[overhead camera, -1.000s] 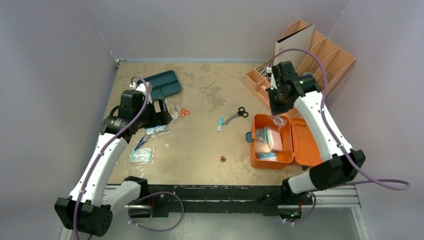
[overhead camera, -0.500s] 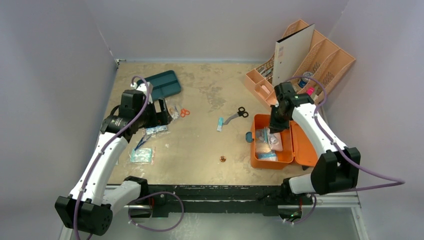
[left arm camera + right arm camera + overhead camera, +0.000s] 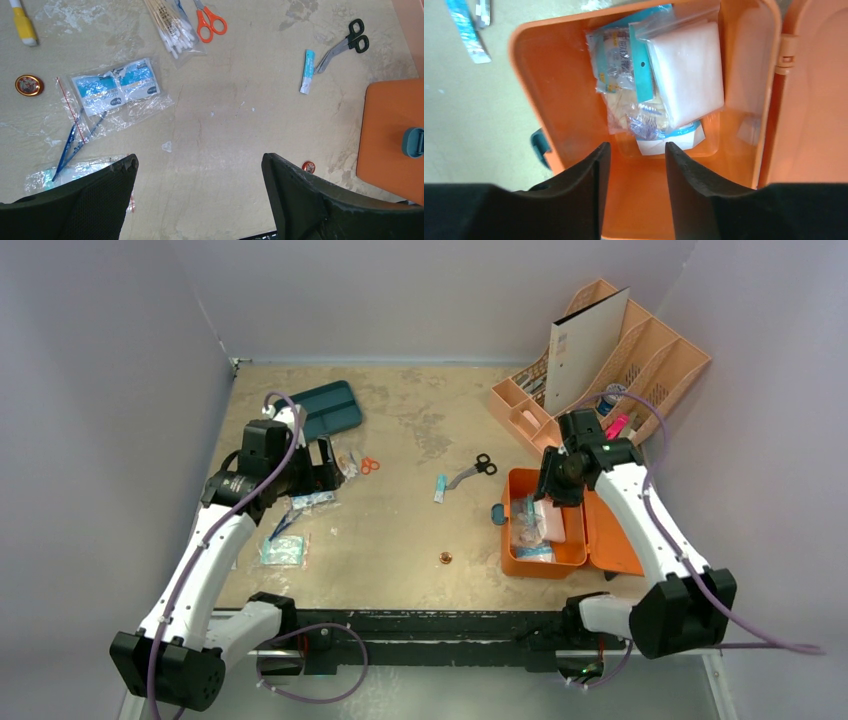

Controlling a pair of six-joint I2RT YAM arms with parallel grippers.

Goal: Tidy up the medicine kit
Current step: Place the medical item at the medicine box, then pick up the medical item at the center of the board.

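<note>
**Hazards**

1. The medicine kit point(image 3: 540, 568) sits at the right of the table point(image 3: 420, 530), open, with its lid point(image 3: 612, 530) laid flat on the far side from the loose stock. You are working deep over the base. Lift out at an angle and a finger could catch the orange wall point(image 3: 554, 100) and drag the whole case, since nothing braces it.
2. The white packet point(image 3: 686, 75) fills one side of the base and stands high. Anything more stacked on it may foul the lid when it is closed.
3. The small clear bag point(image 3: 644, 122) lies directly below the right gripper point(image 3: 638, 150). Its film is loose and could cling to a pad and ride out with you.
4. The loose stock left of the kit is thin and flat: the blue sachets point(image 3: 117, 90), tweezers point(image 3: 75, 140), swab bag point(image 3: 172, 27), blue tube point(image 3: 306, 72) and round tin point(image 3: 308, 166). Expect the left fingers to skid over these and push them rather than lift them.

**Pose**

- Right arm: reaching forward and bent down over the kit. The fingers point into the base, parted by a narrow gap, and are grasping nothing.
- Left arm: raised above the left-hand litter with the left gripper point(image 3: 199, 159) facing down. It is spread wide, empty and clear of the table.
</note>
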